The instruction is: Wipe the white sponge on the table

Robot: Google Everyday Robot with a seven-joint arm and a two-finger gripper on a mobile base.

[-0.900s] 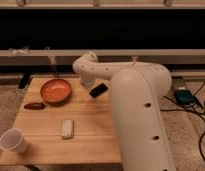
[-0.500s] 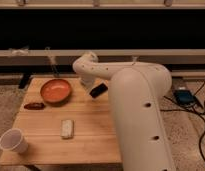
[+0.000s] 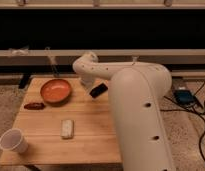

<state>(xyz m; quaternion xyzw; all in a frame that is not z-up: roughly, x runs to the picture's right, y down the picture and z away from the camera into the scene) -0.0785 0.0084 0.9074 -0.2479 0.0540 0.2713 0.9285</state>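
Nothing's moved since earlier frame. Your gripper hangs over desk far edge, open or closed, can't tell. Untouched white sponge mid-desk, well apart; grab and wipe both left.

bowl orange | sponge off-wht, front of bowl | table lt wood, plank grain | cup wht, front-L of bowl | gripper blk, R of bowl | arm wht

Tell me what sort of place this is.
Likely an indoor lab or office test space: a small wooden table on speckled carpet, dark windows behind, and cables on the floor. The tool hangs above the table's far right part, beside the orange bowl.
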